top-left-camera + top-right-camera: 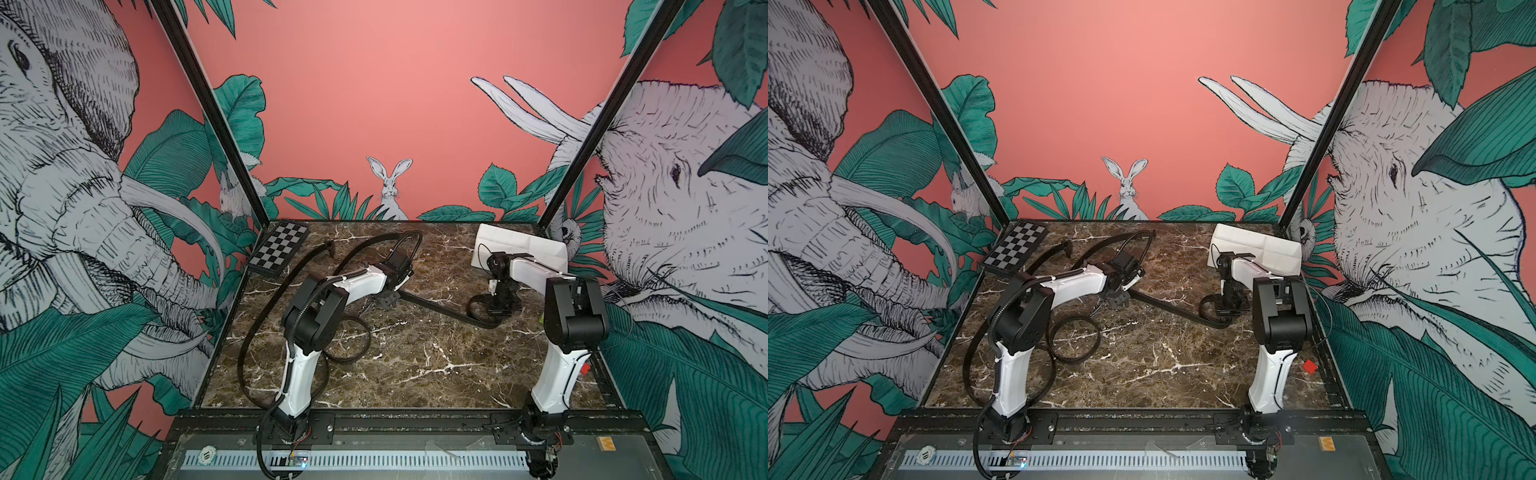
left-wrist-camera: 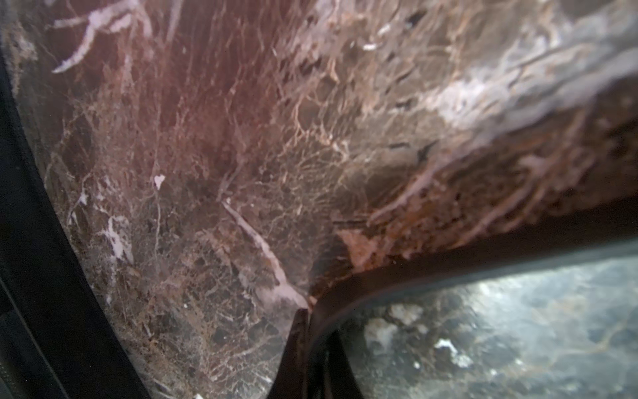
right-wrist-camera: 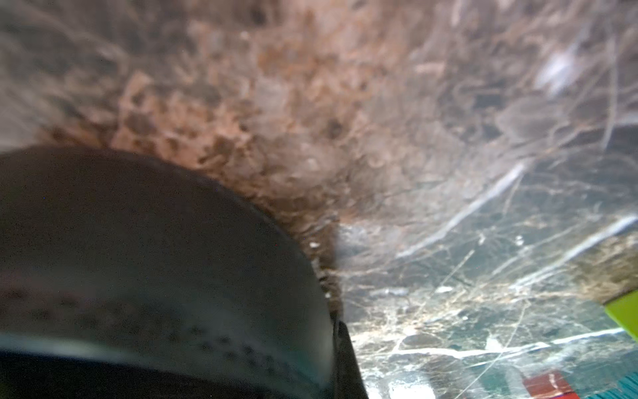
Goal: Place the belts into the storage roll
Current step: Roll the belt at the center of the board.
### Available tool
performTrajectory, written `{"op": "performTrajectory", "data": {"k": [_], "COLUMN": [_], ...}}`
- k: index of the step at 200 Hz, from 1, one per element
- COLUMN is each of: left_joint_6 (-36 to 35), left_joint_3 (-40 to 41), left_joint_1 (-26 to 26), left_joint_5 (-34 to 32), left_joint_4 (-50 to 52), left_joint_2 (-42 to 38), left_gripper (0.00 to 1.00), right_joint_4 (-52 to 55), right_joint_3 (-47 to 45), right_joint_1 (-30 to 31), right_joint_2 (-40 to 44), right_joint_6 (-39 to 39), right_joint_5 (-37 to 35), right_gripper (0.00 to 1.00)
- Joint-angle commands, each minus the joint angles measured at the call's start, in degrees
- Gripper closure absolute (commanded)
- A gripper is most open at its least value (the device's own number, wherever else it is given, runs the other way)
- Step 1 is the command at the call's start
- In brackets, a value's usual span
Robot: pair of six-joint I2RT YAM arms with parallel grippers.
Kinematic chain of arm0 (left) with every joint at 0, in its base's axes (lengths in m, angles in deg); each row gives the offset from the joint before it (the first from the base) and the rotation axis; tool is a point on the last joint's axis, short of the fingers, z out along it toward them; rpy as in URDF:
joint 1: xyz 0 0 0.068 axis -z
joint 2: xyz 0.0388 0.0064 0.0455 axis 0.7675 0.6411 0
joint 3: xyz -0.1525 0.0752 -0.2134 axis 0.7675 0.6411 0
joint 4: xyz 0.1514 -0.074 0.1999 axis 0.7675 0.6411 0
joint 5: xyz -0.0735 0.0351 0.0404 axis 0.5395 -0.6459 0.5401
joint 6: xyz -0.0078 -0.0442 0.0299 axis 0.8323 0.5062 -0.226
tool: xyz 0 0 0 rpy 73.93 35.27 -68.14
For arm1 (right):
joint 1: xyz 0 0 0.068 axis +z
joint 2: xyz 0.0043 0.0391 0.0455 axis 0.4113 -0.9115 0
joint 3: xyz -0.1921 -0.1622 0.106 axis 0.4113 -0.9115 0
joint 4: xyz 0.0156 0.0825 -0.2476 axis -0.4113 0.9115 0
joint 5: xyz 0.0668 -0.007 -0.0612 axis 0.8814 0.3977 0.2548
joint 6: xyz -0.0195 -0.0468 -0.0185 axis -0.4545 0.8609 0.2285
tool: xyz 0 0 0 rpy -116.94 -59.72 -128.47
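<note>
While a red block (image 1: 1309,365) sits by the right arm on the marble counter (image 1: 415,374), a coiled belt (image 1: 1077,318) lies loose beside the left arm. Just past it, the left gripper (image 1: 384,301) has its jaws pinching one end of a second belt (image 1: 440,309). That belt runs flat across the counter to the right gripper (image 1: 500,311), whose jaws are pressed together on its curled end. A third belt (image 1: 309,255) sweeps in a long arc from the left arm's base toward the checkerboard (image 1: 280,249). Farthest off, in the back right corner, stands the white storage roll (image 1: 521,245), with all three belts outside it on the counter.
</note>
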Motion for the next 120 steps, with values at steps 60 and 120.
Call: {"op": "performTrajectory", "data": {"k": [60, 120], "left_joint_6": [-8.6, -0.92], "left_joint_3": [-27.19, -28.67], "left_joint_1": [1.68, 4.82], "left_joint_5": [-9.75, -9.37], "left_joint_4": [9.24, 7.89], "left_joint_2": [15.78, 15.16], "left_gripper": [0.93, 0.4], "right_joint_4": [7.09, 2.28], "right_joint_3": [-4.47, -5.8], "right_joint_1": [16.77, 29.63], "right_joint_2": [-2.21, -1.73], "right_joint_6": [0.11, -6.04], "right_joint_5": [1.44, 9.17], "right_gripper": [1.0, 1.0]}}
